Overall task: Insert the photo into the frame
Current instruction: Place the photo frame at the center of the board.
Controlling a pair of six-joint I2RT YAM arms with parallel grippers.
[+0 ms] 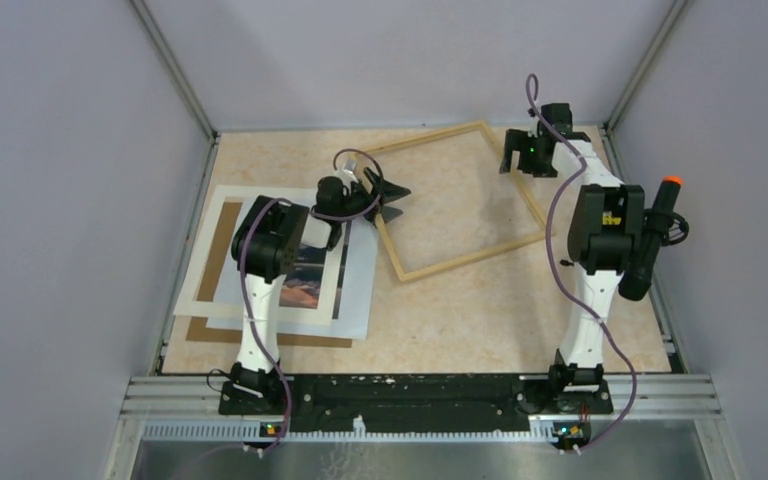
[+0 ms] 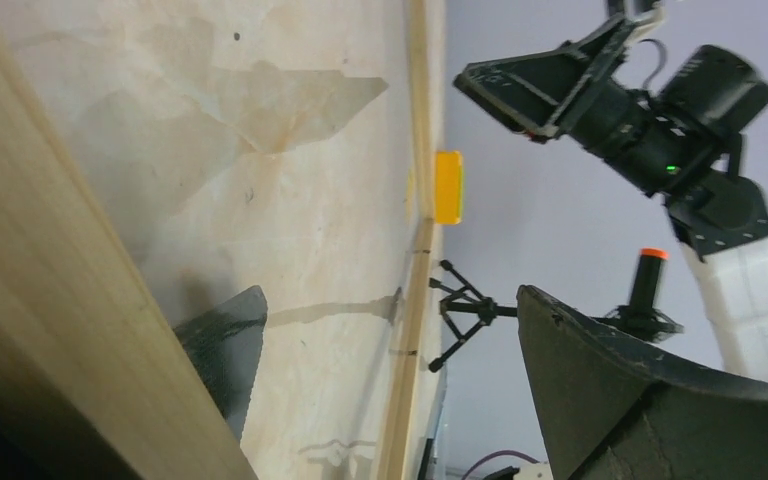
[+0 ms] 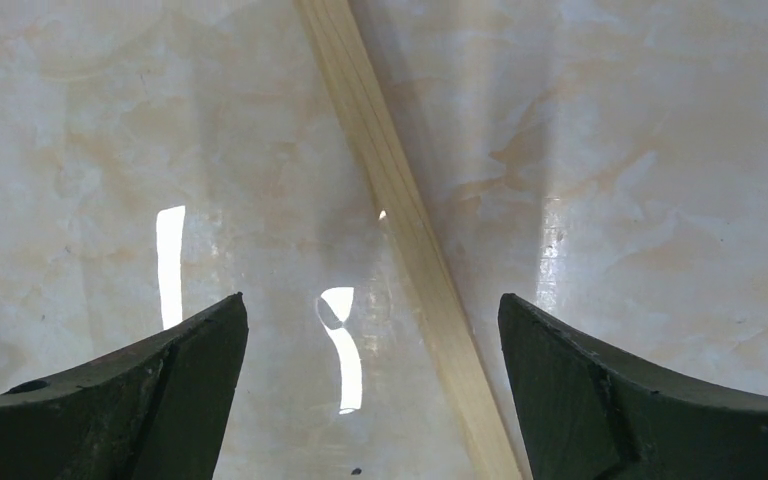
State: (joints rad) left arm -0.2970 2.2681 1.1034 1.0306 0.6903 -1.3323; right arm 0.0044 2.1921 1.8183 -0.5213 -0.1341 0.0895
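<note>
Jaws of both grippers stood released: the left gripper was spread at the left rail of the frame, and the right gripper straddled one thin rail. One frame, of four light wooden rails, lay flat on the marbled table. One photo, a rectangular orange-and-dark print, lay left of the frame partly under one white mat and upon one brown board.

frame: thin light-wood rectangle, lying flat, rotated off-square, centre to far-right of scene; photo: orange-pink and dark blue-grey landscape print with white margin, flat and face up at left, just outside the frame's near-left corner, only partly visible from above.
</note>
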